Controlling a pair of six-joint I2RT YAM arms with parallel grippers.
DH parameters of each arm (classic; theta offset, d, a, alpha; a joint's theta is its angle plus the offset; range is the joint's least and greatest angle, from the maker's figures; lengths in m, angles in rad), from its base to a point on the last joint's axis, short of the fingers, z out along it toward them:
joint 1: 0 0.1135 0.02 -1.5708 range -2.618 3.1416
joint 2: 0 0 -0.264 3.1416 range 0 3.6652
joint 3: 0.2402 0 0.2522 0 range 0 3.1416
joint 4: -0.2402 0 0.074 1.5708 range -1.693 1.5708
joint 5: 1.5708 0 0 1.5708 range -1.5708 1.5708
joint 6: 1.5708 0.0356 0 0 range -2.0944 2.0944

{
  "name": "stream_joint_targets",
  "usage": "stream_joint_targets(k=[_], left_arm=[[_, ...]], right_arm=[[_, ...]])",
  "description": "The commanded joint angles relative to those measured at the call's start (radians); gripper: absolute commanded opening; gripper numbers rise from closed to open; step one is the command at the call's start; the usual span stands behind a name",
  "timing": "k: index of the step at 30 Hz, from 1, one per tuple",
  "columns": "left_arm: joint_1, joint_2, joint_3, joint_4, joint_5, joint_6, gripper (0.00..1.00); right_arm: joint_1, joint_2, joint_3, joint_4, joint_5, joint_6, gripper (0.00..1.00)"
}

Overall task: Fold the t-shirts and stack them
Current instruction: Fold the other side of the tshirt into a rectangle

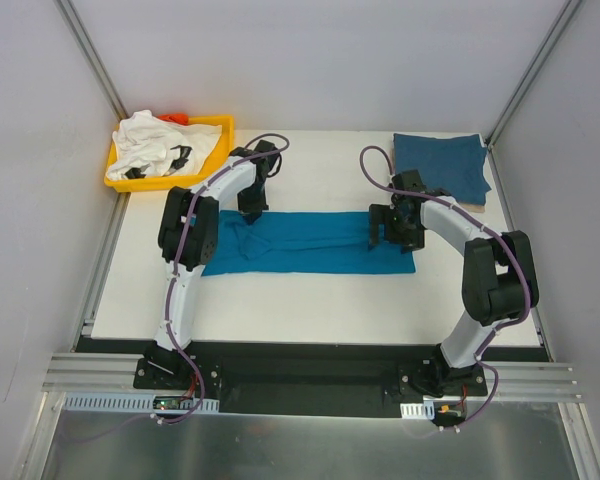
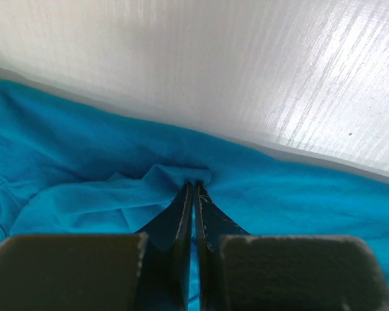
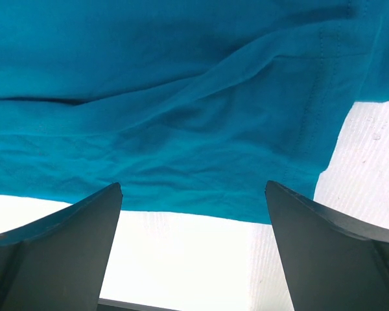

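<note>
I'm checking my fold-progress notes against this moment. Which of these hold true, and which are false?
1. The left hand is shut on a pinch of the teal shirt. True.
2. The right hand grips the teal shirt. False: its fingers stand wide apart at the shirt's edge and hold nothing.
3. The white shirt lies crumpled in the yellow tray. True.
4. The darker blue shirt is stacked on the teal shirt. False: it lies folded on its own at the far right corner of the table, apart from the teal one.
</note>
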Motion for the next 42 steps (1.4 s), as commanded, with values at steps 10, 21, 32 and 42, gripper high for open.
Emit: stream_joint_targets(k=[10, 21, 32, 42], left_arm=[[0.017, -0.223, -0.135, 0.037, 0.000, -0.002, 0.00], [0.050, -0.369, -0.331, 0.128, 0.089, -0.006, 0.00], [0.122, -0.435, -0.434, 0.194, 0.118, 0.000, 0.00], [0.205, -0.426, -0.414, 0.240, 0.206, 0.067, 0.15]], right_arm=[[-0.001, -0.017, 0.025, -0.027, 0.011, 0.002, 0.97], [-0.003, -0.028, 0.014, -0.027, 0.012, 0.001, 0.96], [-0.003, -0.036, 0.008, -0.027, 0.012, 0.002, 0.97], [-0.003, -0.045, 0.013, -0.041, 0.020, 0.002, 0.96]])
